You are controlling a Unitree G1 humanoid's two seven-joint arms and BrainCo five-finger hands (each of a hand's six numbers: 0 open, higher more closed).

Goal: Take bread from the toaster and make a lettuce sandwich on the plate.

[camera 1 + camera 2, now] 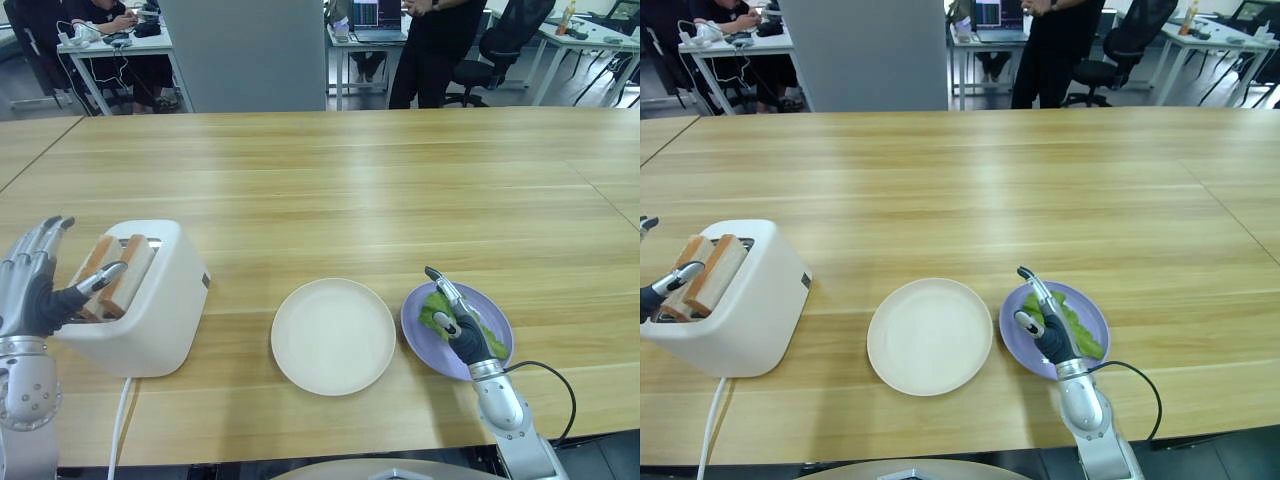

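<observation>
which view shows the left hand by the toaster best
The left eye view: the left hand shows whole, fingers spread, the thumb above the bread in the toaster. The right eye view crops it at the picture's edge, leaving just the thumb above the bread and another fingertip.

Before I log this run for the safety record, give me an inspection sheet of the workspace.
Surface: wooden table.
Job's things: white toaster at left, two bread slices standing in its slots; bare cream plate in the middle; lettuce on a purple plate at right.
Clutter: nothing seen.
Hands: left hand open beside the toaster, the thumb above the bread; right hand over the lettuce.
Cables: white toaster cord running off the near edge; black cable looping by the right wrist.
Surroundings: office desks, chair, grey partition.
</observation>
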